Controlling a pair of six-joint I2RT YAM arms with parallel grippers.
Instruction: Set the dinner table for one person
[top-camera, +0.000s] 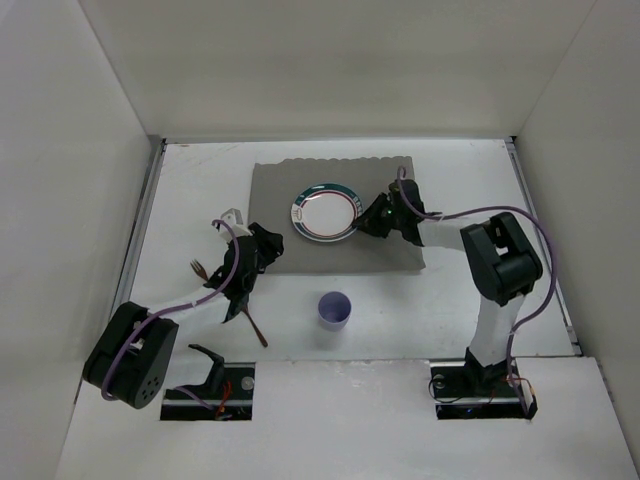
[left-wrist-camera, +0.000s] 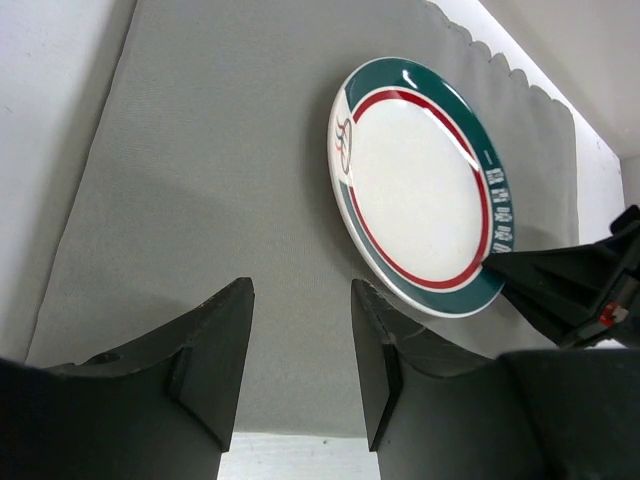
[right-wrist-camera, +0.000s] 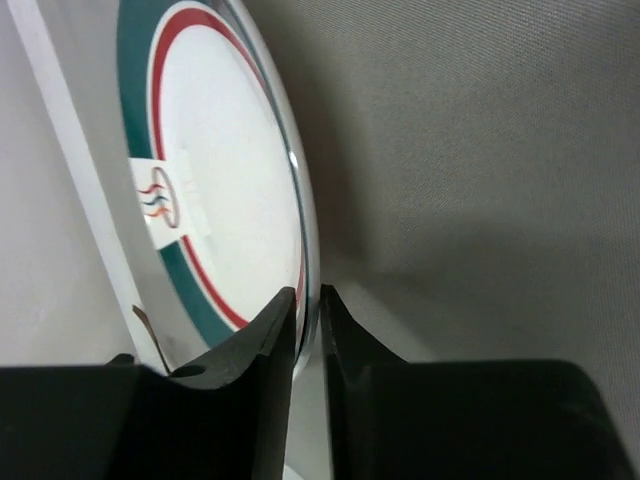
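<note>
Right end effector (top-camera: 368, 218): narrow, clamped on the right rim of the plate (top-camera: 325, 212), one finger on each face of the rim. Plate over the centre of the grey mat (top-camera: 300, 255); full contact with the mat not determinable. Left end effector (left-wrist-camera: 300, 370): wide, holding nothing, above the mat's near-left edge, well apart from the plate. Grey mat flat on the far half of the white surface (top-camera: 420, 310). Purple cup (top-camera: 334, 309) upright on the surface, near side of the mat. Fork (top-camera: 256, 330) on the surface beside the left arm.
</note>
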